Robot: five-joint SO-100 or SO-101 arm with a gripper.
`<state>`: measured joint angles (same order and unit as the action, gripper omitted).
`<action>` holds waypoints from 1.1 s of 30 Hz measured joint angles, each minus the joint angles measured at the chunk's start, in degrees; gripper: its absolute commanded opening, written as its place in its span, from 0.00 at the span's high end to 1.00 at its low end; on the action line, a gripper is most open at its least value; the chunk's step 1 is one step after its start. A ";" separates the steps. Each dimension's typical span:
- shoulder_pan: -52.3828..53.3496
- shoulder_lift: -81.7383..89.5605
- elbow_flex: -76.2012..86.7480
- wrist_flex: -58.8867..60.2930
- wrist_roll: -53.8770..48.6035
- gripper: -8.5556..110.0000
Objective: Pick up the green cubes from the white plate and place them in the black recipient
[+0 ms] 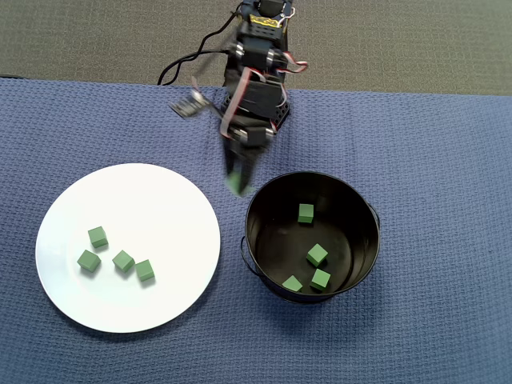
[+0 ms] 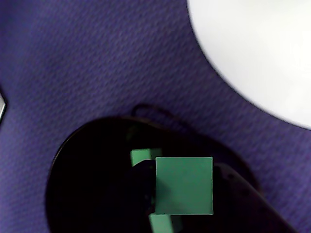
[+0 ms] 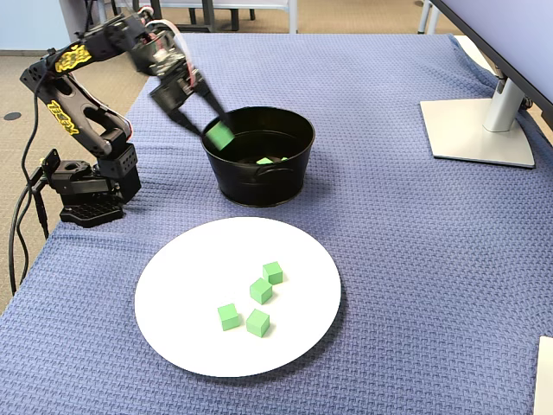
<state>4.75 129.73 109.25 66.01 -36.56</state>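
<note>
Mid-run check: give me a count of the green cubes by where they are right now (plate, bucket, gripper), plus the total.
On the white plate: 4 green cubes
Inside the black bucket: 4 cubes
Held in the gripper, at the bucket's rim: 1 held cube
Total: 9 green cubes

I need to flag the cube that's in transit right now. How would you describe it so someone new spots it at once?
Find the black bucket beyond the white plate in the fixed view. At its rim nearest the arm, the gripper holds one green cube. It alone is off any surface, unlike the four on the plate and those in the bucket.
</note>
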 measured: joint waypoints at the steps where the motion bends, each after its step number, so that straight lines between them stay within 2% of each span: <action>1: -2.99 -1.32 0.00 -1.23 2.81 0.93; 4: -10.63 -6.06 -0.35 -5.10 9.49 0.93; 5: -12.74 -7.73 -0.44 -6.24 10.90 0.86; 7: -16.44 -11.07 -0.88 -7.21 12.04 0.58; 8: -18.11 -12.22 -0.97 -7.12 11.95 0.54; 10: -20.65 -12.74 -0.97 -6.59 10.90 0.53; 16: -17.31 -6.94 -1.05 -6.77 3.43 0.59; 22: 2.11 -3.43 0.18 -6.68 -12.22 0.71; 24: 9.76 -3.87 2.55 -10.55 -19.16 0.74; 29: 25.40 -8.53 10.99 -28.65 -31.73 0.92; 33: 30.15 -14.06 11.87 -36.39 -32.43 0.93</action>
<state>34.89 115.66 121.11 29.62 -68.99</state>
